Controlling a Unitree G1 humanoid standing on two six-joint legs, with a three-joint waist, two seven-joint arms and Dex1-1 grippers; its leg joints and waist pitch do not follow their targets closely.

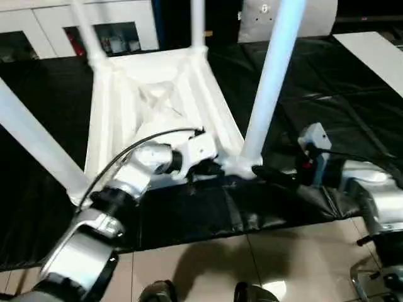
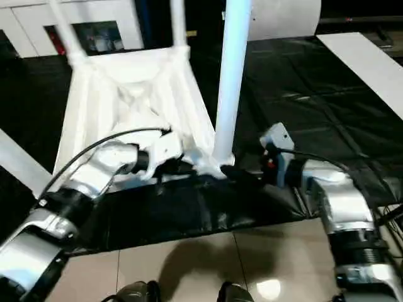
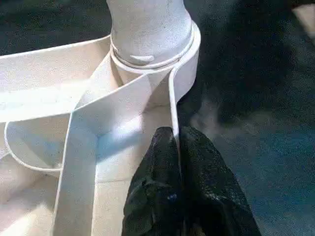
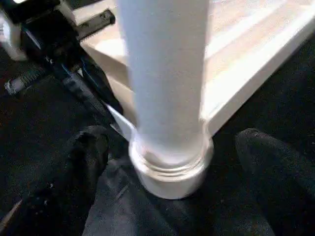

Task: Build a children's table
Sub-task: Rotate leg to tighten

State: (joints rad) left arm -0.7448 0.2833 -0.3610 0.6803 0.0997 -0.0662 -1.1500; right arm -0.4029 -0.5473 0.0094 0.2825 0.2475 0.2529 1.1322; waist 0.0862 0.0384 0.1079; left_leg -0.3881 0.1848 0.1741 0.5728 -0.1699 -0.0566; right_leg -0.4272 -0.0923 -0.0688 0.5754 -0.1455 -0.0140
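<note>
The children's table [image 1: 157,94] lies upside down on the black-covered worktable, its legs pointing up. The near right leg [image 1: 274,82] stands in its round corner socket [image 3: 147,44]. My left gripper [image 1: 211,168] is at the near rim just left of that socket, and in the left wrist view its black fingers [image 3: 197,162] are shut on the thin rim wall [image 3: 173,98]. From the right, my right gripper [image 4: 172,142] is open, one finger [image 4: 88,147] on each side of the socket's base with a gap to it.
The worktable's front edge [image 1: 239,233] runs close below the grippers, with tiled floor [image 1: 252,264] and the robot's feet beyond it. A white panel [image 1: 371,56] lies at the back right. White cabinets [image 1: 38,25] stand behind.
</note>
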